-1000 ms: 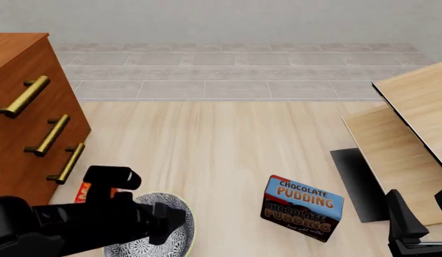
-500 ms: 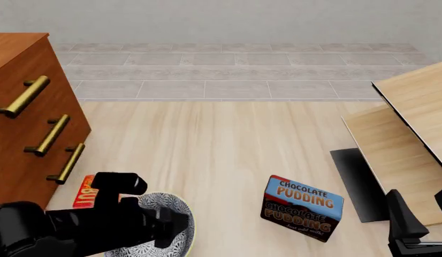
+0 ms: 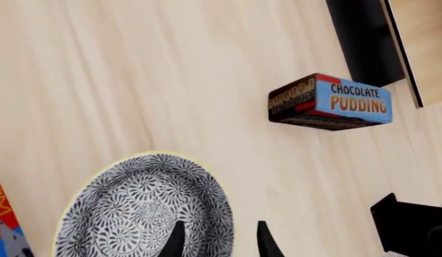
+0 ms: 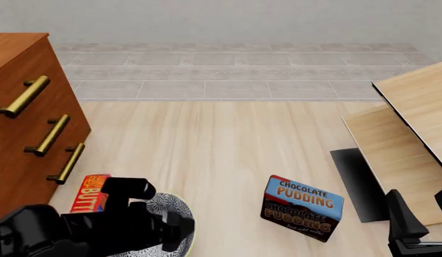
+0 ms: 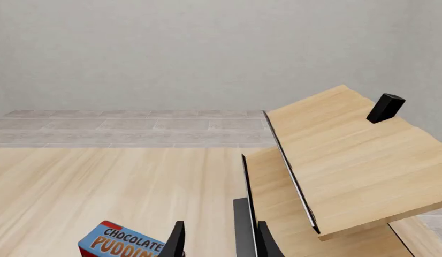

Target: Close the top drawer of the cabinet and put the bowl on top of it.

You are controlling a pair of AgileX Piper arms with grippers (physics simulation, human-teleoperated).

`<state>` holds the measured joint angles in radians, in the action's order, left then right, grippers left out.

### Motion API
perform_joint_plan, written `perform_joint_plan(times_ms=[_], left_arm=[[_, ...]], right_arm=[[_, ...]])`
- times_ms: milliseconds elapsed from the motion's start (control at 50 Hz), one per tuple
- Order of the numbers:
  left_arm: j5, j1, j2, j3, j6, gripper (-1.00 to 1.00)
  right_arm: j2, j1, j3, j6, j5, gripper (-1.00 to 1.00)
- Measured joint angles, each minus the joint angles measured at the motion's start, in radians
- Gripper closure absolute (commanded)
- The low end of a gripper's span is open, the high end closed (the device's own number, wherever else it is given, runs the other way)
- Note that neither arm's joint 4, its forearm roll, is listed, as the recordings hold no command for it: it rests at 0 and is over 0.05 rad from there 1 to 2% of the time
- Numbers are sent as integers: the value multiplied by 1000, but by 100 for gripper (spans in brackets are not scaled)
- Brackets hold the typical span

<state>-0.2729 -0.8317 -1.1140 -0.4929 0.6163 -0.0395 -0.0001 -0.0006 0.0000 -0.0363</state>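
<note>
At seven o'clock in the front view, I am lowering the left gripper (image 3: 216, 240) over the bowl (image 3: 135, 206); jaws parted, empty, straddling its rim. Red box (image 4: 92, 194) is emerging. Top drawer (image 4: 21, 96) appears closed.

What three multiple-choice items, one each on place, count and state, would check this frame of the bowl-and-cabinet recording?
1. Where does the bowl lie?
A. on top of the cabinet
B. on the table under the left hand
C. beside the right hand

2. How many brass bar handles show on the cabinet?
A. two
B. three
C. four

3. How is the chocolate pudding box placed?
A. alone on the table
B. inside the bowl
C. held by the right hand

Answers: 1 B, the left hand hovers at the bowl's rim in the left wrist view; 2 B, three handles on the cabinet's front; 3 A, bare table surrounds it, and the right hand holds nothing.
</note>
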Motion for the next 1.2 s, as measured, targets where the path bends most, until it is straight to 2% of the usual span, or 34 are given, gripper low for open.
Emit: perform_joint_plan(times_ms=[1200], left_arm=[[128,-22,-122,45,42,-100]], right_arm=[[0,0,0,0,0,-100]])
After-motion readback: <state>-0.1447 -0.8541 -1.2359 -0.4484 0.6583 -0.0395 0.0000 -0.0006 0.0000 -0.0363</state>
